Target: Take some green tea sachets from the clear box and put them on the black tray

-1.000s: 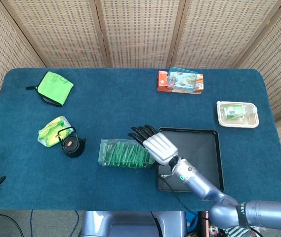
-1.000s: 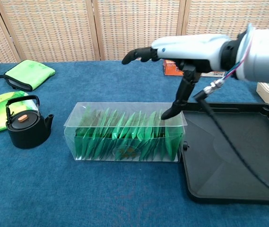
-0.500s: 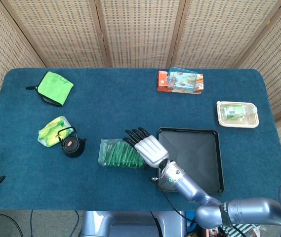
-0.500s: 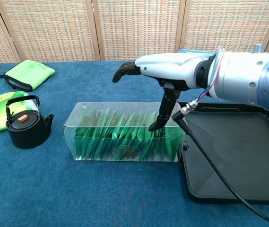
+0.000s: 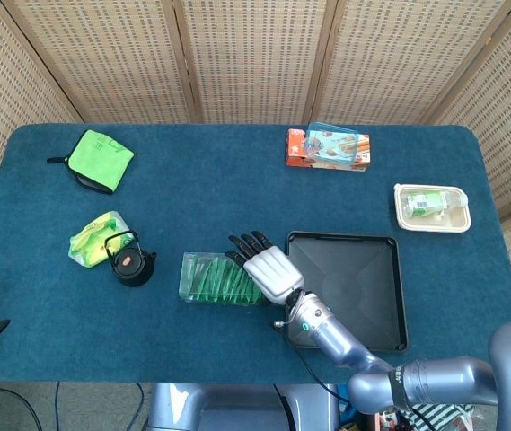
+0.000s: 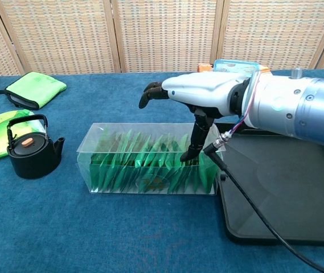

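Note:
The clear box [image 5: 208,278] [image 6: 122,165] lies in front of me, filled with a row of upright green tea sachets [image 6: 144,160]. Right beside it on the right is the black tray [image 5: 367,292] [image 6: 287,193], with nothing on it. My right hand [image 5: 268,268] [image 6: 199,94] hovers palm down over the right end of the box. Its fingers [image 6: 150,91] reach forward and curl slightly, while the thumb [image 6: 195,139] points down above the sachets. No sachet is visibly held. My left hand shows only partly, at the far left edge.
A black kettle [image 5: 129,262] [image 6: 29,149] stands left of the box, next to a yellow-green packet [image 5: 93,235]. A green cloth [image 5: 100,159] lies far left. An orange carton with a clear tub [image 5: 327,148] and a white container [image 5: 431,206] sit behind the tray.
My right hand has moved left over the box and sunk lower. Its thumb, earlier at the box's right rim, now hangs above the sachets.

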You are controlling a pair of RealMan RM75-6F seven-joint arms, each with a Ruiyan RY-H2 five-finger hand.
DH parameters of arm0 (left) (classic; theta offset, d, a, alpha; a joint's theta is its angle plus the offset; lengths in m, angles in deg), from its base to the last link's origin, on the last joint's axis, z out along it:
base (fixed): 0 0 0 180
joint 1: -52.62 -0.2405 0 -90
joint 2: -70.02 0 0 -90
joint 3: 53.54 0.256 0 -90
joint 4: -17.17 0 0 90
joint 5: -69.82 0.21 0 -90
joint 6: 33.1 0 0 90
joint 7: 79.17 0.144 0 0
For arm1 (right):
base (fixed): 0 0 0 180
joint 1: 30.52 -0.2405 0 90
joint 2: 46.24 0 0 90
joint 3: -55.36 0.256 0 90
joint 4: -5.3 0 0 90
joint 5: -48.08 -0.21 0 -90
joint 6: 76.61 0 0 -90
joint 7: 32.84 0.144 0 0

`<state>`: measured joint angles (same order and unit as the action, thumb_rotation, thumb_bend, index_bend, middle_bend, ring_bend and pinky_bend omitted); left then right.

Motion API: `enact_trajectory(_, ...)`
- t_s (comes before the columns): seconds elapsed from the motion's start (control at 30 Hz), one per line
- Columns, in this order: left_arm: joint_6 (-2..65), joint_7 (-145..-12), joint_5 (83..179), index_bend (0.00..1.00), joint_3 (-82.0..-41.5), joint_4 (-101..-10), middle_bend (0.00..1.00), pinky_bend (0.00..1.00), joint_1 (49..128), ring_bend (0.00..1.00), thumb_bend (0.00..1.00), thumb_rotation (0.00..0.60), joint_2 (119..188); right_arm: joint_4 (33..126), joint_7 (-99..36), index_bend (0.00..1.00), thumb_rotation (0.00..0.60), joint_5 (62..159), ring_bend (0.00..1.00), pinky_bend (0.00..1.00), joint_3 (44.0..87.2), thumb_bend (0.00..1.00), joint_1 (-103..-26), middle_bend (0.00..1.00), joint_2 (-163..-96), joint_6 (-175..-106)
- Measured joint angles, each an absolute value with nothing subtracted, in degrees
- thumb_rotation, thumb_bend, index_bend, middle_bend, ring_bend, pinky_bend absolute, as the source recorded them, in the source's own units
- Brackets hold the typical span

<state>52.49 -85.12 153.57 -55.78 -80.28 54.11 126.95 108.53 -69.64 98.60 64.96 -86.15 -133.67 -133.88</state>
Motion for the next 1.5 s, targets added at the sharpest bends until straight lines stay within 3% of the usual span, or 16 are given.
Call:
enact_trajectory(0.17, 52.31, -85.29, 153.49, 0.0, -55.77, -80.25, 0.0, 0.0, 54.19, 0.0, 0.12, 0.6, 126.94, 107.94, -70.68, 0.17, 0.6, 97.21, 0.0, 0.0, 64.84, 0.27, -86.7, 0.0, -134.55, -134.25)
enact_trajectory(0.57, 52.11, -86.07, 153.32, 0.0, -55.82, -80.16, 0.0, 0.0, 54.28, 0.0, 0.12, 0.6, 126.75, 106.77, -71.89, 0.22, 0.6, 97.5, 0.0, 0.02, 64.76, 0.58, -87.06, 0.0, -136.13, -136.29)
enact_trajectory(0.83, 51.51, -86.76, 152.84, 0.0, -55.89, -79.99, 0.0, 0.0, 54.5, 0.0, 0.12, 0.6, 126.65, 106.29, -70.57, 0.24, 0.6, 96.68, 0.0, 0.03, 68.57, 0.59, -87.59, 0.0, -135.37, -137.25)
enact_trajectory(1.17, 49.52, -88.21, 151.02, 0.0, -56.38, -79.32, 0.0, 0.0, 55.15, 0.0, 0.12, 0.6, 126.48, 98.55, -70.86, 0.25, 0.6, 85.91, 0.0, 0.03, 74.54, 0.59, -91.5, 0.0, -134.93, -135.25)
enact_trajectory(1.5, 47.51, -88.61, 149.98, 0.0, -56.6, -78.52, 0.0, 0.0, 56.14, 0.0, 0.12, 0.6, 126.76, 93.57, -70.78, 0.25, 0.6, 78.26, 0.0, 0.03, 75.29, 0.59, -93.96, 0.0, -135.29, -131.43)
